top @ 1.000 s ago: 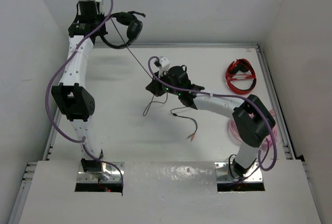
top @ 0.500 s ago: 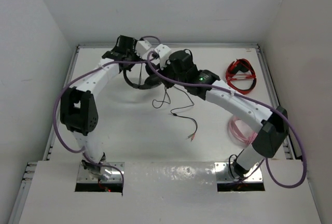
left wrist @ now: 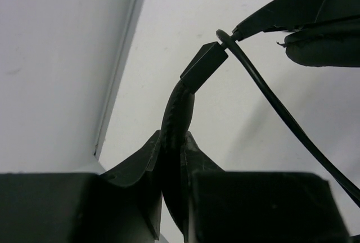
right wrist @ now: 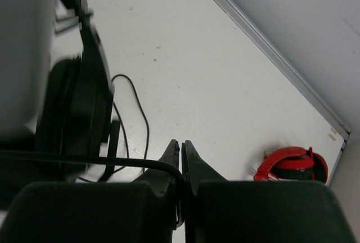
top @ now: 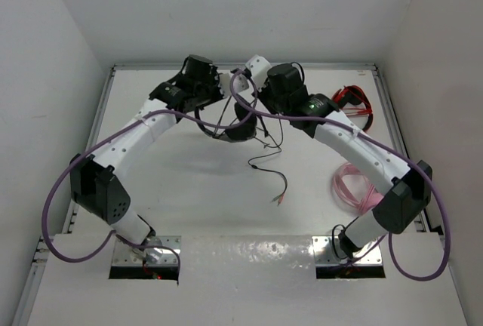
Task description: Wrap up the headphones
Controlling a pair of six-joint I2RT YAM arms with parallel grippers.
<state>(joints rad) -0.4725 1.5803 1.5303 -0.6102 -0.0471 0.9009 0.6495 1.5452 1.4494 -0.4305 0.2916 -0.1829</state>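
we are clamping the left gripper (left wrist: 173,144) tight on the headband (left wrist: 177,108) of the headphones (top: 240,124), well left of the red headset (top: 351,109). the right gripper (right wrist: 181,152) is pinching the cable (top: 262,165), jaws closed. in our judgement, 1 arm should be steadying the band while the other is winding the cable taut, in even loops.

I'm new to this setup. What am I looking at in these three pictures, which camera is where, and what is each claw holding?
Two robot arms stand at the near edge of a white table. The wide picture comes from a fixed camera above and behind them; the other two come from a camera on each wrist. The left gripper is shut on a thick part of the black headphones, apparently the headband. The right gripper is shut on their thin cable, whose loose end trails on the table. A red headset and a pink headset lie to the right, untouched.
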